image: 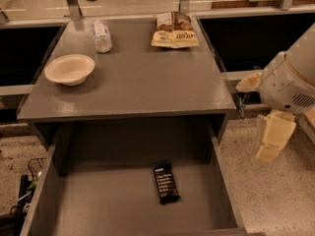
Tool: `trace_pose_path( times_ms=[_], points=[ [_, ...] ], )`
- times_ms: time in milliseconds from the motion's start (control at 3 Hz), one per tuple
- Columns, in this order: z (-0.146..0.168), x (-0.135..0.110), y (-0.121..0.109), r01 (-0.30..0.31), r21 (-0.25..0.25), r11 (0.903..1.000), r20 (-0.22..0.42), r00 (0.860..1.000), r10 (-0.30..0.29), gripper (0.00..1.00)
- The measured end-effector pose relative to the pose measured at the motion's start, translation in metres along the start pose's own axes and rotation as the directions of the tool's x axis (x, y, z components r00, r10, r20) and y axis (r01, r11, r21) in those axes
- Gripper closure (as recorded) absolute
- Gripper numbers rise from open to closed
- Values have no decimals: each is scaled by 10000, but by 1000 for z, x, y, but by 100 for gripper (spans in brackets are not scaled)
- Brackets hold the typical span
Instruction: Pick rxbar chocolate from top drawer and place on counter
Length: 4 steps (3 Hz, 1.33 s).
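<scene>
Black wrapper, white text rows facing up: the rxbar chocolate [166, 182] lies flat on the floor of the top drawer [98, 205], right of centre and clear of all walls. Long axis runs approx. front-to-back; the far end is skewed slightly left and the near end slightly right. Which end is the label's top can't be made out.

Camera view, cont.:
- Top drawer – pulled out, a deep grey box w/ plain flat bottom and matte side walls. Only the bar is seen inside.
- Counter [147, 77] – flat matte grey top w/ thick front edge, directly above the drawer's rear.
- On the counter: a shallow round off-white bowl [70, 69] at left, a small clear bottle [102, 36] at the back beyond the bowl, and a crinkled tan-and-brown snack bag [173, 30] at back right. All are well apart from each other.
- Gripper [253, 121] – at the right edge, outside the drawer and beside the counter's right side, over speckled floor [275, 200]. A rounded white housing carries it.
- Fingers [273, 136] – cream and blocky. One hangs downward, the other points left toward the counter edge. They are spread wide w/ nothing between them.
- Gripper is well apart from the bar – no contact w/ drawer or counter.
</scene>
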<state>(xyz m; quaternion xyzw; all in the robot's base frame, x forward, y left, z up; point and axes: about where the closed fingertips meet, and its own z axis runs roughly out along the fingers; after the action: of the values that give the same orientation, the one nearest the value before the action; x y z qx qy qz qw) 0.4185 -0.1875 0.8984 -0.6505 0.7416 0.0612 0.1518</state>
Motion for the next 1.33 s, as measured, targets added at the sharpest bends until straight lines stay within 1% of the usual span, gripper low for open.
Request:
trace_pose_path(
  times_ms=[333,667,1000,1333],
  points=[
    [10,-12,18,147,-73,9999,304,9994,-145,0],
    [21,-19,31,304,-339,9990,658,9974,-281,0],
    [31,-16,46,516,-756,9958,1075,9933,-433,0],
    [34,-18,48,509,-749,9959,1126,9927,-423,0]
  ],
)
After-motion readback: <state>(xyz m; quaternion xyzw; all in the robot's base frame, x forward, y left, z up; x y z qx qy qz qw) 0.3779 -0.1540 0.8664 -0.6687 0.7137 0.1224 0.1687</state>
